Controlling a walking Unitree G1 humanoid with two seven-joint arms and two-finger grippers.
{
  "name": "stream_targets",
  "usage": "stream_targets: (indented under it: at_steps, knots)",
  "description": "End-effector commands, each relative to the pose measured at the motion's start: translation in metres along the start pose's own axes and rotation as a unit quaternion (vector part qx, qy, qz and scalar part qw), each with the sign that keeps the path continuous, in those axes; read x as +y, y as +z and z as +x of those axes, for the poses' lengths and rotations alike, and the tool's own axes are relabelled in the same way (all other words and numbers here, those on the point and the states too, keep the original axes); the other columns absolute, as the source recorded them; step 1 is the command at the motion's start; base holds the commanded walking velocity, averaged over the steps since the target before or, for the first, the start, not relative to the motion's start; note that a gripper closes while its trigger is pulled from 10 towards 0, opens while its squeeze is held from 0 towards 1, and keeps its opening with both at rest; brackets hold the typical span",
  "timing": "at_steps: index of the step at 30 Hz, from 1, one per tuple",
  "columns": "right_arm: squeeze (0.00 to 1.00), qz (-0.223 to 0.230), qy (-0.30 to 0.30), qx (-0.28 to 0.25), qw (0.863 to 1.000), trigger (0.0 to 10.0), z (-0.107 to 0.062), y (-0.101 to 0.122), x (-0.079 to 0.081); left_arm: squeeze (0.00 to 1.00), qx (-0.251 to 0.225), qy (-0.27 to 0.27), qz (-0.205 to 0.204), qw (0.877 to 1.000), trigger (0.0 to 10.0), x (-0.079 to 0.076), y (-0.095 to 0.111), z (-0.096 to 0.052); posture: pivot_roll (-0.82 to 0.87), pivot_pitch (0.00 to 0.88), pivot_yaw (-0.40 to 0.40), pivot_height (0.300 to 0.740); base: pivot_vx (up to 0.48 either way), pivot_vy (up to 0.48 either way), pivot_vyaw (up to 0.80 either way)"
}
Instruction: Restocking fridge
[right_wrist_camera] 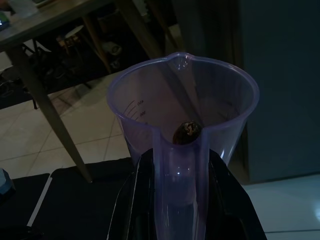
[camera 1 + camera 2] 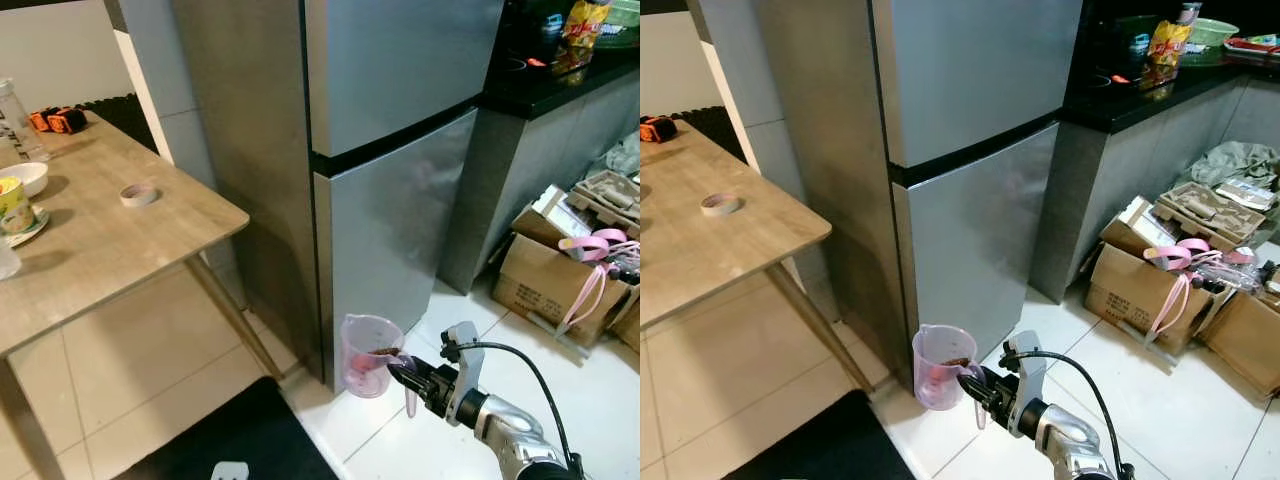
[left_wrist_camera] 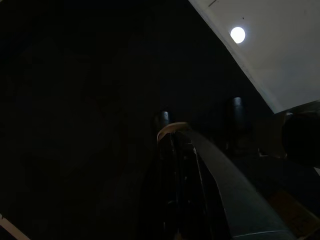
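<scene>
The right end effector (image 2: 402,372) grips the handle of a clear pink measuring jug (image 2: 366,354), held upright low down, near the closed lower door of the silver fridge (image 2: 380,180). A small dark lump sits inside the jug. The left wrist view is too dark to tell the left end effector's state. A wooden table (image 2: 110,240) stands left, cardboard boxes (image 2: 545,275) right.

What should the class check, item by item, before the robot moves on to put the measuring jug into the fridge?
1. Right gripper clamped on the measuring jug by its handle: ok.
2. Jug upright, small brown item inside: ok.
3. Fridge doors open: not ok, both shut.
4. Left gripper free to pull the door: cannot tell, its wrist view is dark.
5. Path to the fridge free of the cardboard boxes: ok.
</scene>
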State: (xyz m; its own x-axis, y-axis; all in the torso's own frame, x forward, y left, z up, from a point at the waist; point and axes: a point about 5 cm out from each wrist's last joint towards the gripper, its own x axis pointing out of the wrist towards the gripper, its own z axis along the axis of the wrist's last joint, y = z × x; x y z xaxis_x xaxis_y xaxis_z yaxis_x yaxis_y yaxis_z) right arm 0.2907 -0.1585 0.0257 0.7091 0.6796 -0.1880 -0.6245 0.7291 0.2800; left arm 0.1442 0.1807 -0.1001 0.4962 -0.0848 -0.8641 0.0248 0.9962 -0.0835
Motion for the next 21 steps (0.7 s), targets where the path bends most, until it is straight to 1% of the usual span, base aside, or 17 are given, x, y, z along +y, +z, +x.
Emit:
stream_targets:
  at_steps: [1,21]
  knots:
    - [0.0,0.0,-0.001,-0.008,1.0,10.0,0.0008,0.0,0.0011,0.0,0.003,-0.003,0.004,1.0,10.0,-0.0015,-0.0006,0.0002,-0.09,0.0,0.023,0.74,0.311,0.0,0.0]
    - [0.0,0.002,0.0,-0.013,1.0,10.0,0.0009,0.0005,0.0015,0.0,0.002,-0.006,0.007,1.0,10.0,-0.0015,-0.0002,0.0002,-0.09,0.0,0.024,0.74,0.312,0.0,0.0]
